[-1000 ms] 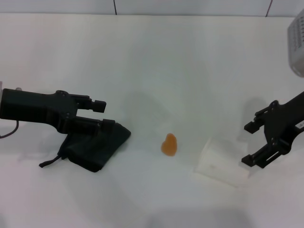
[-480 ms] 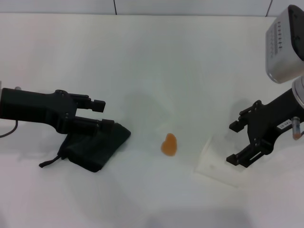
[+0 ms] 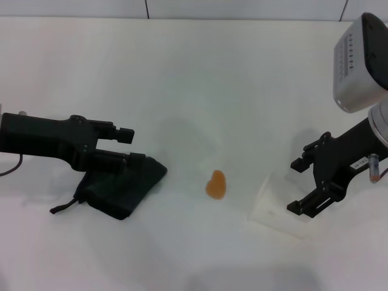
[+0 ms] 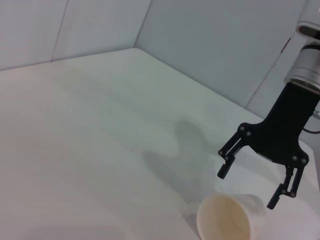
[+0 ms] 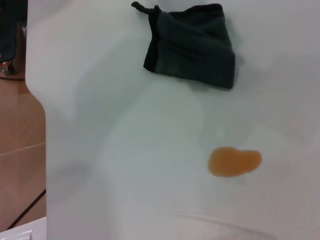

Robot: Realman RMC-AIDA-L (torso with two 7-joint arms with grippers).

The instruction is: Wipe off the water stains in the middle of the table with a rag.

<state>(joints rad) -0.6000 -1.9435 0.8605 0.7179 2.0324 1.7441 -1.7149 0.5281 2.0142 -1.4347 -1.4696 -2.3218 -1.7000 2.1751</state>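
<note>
The water stain (image 3: 216,184) is a small orange blob on the white table (image 3: 194,79), near the middle. The dark rag (image 3: 118,185) lies left of it, its cord loop at the left corner. My left gripper (image 3: 134,147) is open at the rag's far edge, its lower finger over the cloth. My right gripper (image 3: 295,186) is open at the right, its fingers above a white paper cup (image 3: 276,206) lying on its side. The right wrist view shows the rag (image 5: 192,45) and the stain (image 5: 235,161). The left wrist view shows the right gripper (image 4: 247,189) over the cup (image 4: 222,220).
The table's edge and a brown floor (image 5: 20,145) show in the right wrist view. A grey wall (image 4: 225,45) stands behind the table's far edge. The right arm's silver body (image 3: 357,66) hangs over the table's far right.
My right gripper has moved left, and its fingers are now above the lying cup. The left gripper, the rag and the stain have not moved.
</note>
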